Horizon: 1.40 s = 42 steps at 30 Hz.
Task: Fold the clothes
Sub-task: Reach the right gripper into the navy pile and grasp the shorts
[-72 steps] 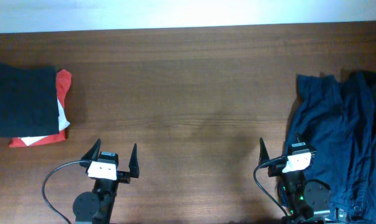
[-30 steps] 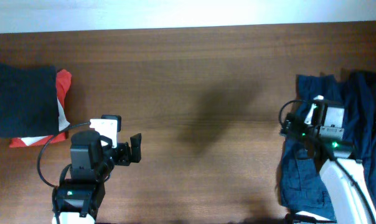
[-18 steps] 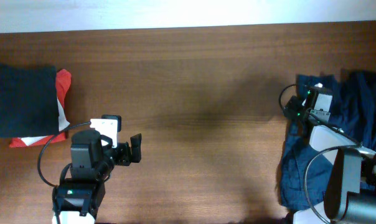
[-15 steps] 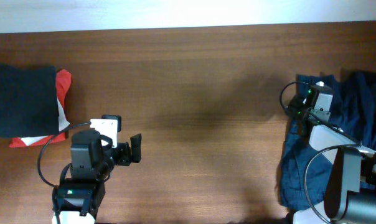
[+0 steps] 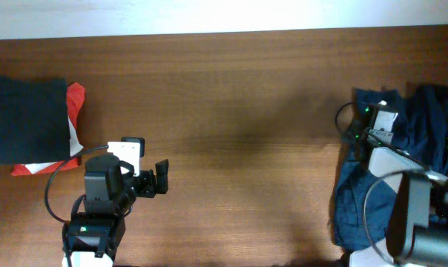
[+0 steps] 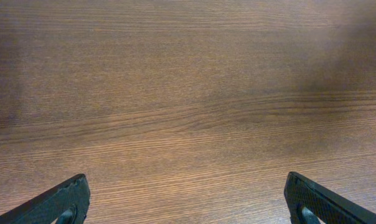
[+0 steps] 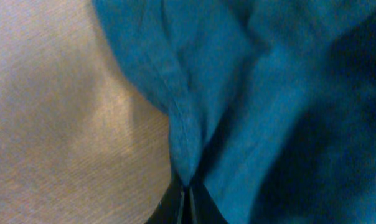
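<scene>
1. Right arm has swung up from the near edge since the oldest frame and now reaches over the left rim of the navy pile; it is moving fast right now. Left arm also turned from its start pose and has not shifted in the last second.
2. Left pincer (image 6: 187, 201): nearest item, at about 7 o'clock in the overhead view, pointing toward 3 o'clock. Fingers spread wide, one tip in each lower corner of the left wrist view, nothing between them, only bare wood below.
3. Right pincer (image 7: 187, 198): at about 3 o'clock in the overhead view. In the right wrist view the fingers meet almost completely, and a fold of the cloth edge runs down into them, so it is pinched on the fabric.
4. Navy garment (image 5: 432, 133): wrinkled heap at 3 to 4 o'clock, running off the right edge of the overhead view. Its left hem lies on the wood where the right pincer grips it. Garment type can't be told from these views.
5. Folded black garment (image 5: 27, 119): neat square at 9 to 10 o'clock, close beside the left arm, lying on top of a red-and-white garment (image 5: 76, 100) that sticks out on its 3 o'clock and 6 o'clock sides.
6. Surface (image 5: 239, 104): dark brown wood grain, with a pale strip along the 12 o'clock edge.
</scene>
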{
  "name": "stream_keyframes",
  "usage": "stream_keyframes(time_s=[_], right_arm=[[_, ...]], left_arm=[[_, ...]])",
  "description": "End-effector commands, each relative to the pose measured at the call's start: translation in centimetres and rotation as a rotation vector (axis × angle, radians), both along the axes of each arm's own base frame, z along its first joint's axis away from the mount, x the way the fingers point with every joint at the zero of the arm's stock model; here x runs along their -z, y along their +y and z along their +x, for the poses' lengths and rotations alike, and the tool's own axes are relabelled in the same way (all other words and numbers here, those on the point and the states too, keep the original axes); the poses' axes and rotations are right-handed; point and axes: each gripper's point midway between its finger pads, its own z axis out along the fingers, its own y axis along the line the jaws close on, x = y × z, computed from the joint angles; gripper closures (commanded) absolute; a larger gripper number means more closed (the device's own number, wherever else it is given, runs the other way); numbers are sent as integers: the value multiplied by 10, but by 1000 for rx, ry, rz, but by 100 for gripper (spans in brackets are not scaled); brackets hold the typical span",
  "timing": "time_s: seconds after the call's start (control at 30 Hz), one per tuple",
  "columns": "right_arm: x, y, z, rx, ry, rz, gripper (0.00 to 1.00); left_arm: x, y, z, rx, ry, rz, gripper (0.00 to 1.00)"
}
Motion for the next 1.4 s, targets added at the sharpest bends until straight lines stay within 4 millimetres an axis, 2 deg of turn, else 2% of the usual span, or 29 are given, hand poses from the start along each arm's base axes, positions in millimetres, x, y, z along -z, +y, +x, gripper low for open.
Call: stream_keyframes(time_s=[0.0, 0.03, 0.07, 0.17, 0.2, 0.27, 0.3, 0.33, 0.37, 0.4, 0.43, 0.47, 0.5, 0.6, 0.77, 0.8, 0.83, 0.87, 0.9, 0.93, 0.97, 1.0, 1.03, 1.07, 1.13, 1.17, 1.2, 1.27, 1.37], right_arm=[[-103, -47, 11, 108, -181, -59, 96], [-136, -63, 5, 122, -207, -65, 96], [-159, -65, 7, 57, -233, -58, 96], [-179, -60, 8, 2, -275, -18, 96], [-195, -55, 9, -28, -315, -21, 96], [-256, -38, 19, -158, -442, -53, 96], [-309, -18, 24, -278, -556, -61, 96], [-358, 15, 27, -448, -670, -27, 96], [-407, 64, 23, -662, -777, 14, 96], [-430, 99, 15, -797, -820, 50, 96], [-439, 135, 8, -905, -824, 102, 96], [-431, 167, 5, -974, -788, 160, 96], [-404, 198, 3, -1043, -692, 226, 96], [-324, 236, 22, -1011, -415, 319, 96], [-215, 312, 61, -1097, -178, 386, 96], [-207, 323, 70, -1111, -190, 372, 96], [-207, 334, 80, -1135, -235, 357, 96], [-224, 343, 97, -1153, -350, 312, 96], [-244, 335, 120, -1049, -454, 271, 96], [-280, 314, 147, -871, -614, 247, 89], [-301, 291, 163, -742, -711, 231, 80], [-301, 274, 169, -656, -716, 241, 44], [-287, 266, 169, -636, -662, 247, 0], [-241, 254, 156, -632, -464, 222, 1], [-188, 240, 127, -635, -207, 200, 1], [-148, 222, 89, -605, 26, 213, 1], [-129, 204, 65, -559, 159, 216, 1], [-114, 161, 29, -443, 325, 226, 1], [-120, 100, -8, -276, 406, 293, 1]], left_arm=[[-10, -2, 3, 2, -23, -18, 1], [-10, -2, 3, 2, -22, -18, 1], [-10, -2, 3, 2, -23, -18, 1], [-10, -2, 3, 2, -23, -18, 1], [-10, -2, 3, 2, -23, -18, 1], [-10, -2, 3, 2, -23, -18, 1], [-10, -2, 3, 2, -23, -18, 1], [-10, -2, 3, 2, -23, -18, 1], [-10, -2, 3, 2, -23, -18, 1], [-10, -2, 3, 2, -23, -18, 1], [-10, -2, 3, 2, -23, -18, 1], [-10, -2, 3, 2, -23, -18, 1], [-10, -2, 3, 2, -22, -18, 1], [-10, -2, 3, 2, -22, -18, 1], [-10, -2, 3, 2, -22, -18, 1], [-10, -2, 3, 2, -22, -18, 1], [-10, -2, 3, 2, -22, -18, 1], [-10, -2, 3, 2, -22, -18, 1], [-10, -2, 3, 2, -22, -18, 1], [-10, -2, 3, 3, -21, -18, 1], [-10, -2, 3, 3, -21, -18, 1], [-10, -2, 3, 2, -21, -18, 1], [-10, -2, 3, 2, -21, -18, 1], [-10, -2, 3, 2, -22, -18, 1], [-10, -2, 3, 2, -22, -18, 1], [-10, -2, 3, 2, -22, -18, 1], [-10, -2, 3, 2, -22, -19, 1], [-14, -6, 5, 18, -41, -33, 1], [-24, -20, 12, 84, -87, -87, 1]])
